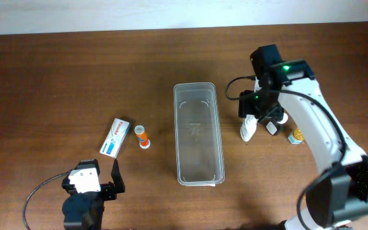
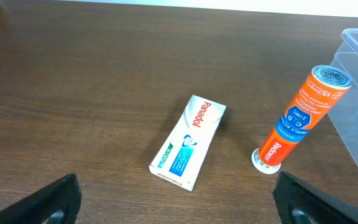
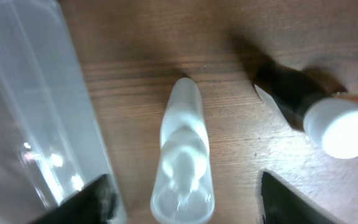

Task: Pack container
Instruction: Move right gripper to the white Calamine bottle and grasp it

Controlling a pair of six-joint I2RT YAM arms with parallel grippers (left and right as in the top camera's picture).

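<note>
- left wrist view lets you read "Panadol" on the box (image 2: 189, 142); overhead does too
- container (image 1: 199, 134) sits just left of the right gripper (image 3: 188, 202), which is spread round a white bottle (image 3: 182, 149); left gripper (image 2: 179, 202) spread too

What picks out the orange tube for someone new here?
Start at the long, clear central container. Left of it in the overhead view sit two small items; the orange tube is the nearer one. Unlike the flat white-and-blue box beside it, it is a round cylinder standing on a white cap.
</note>
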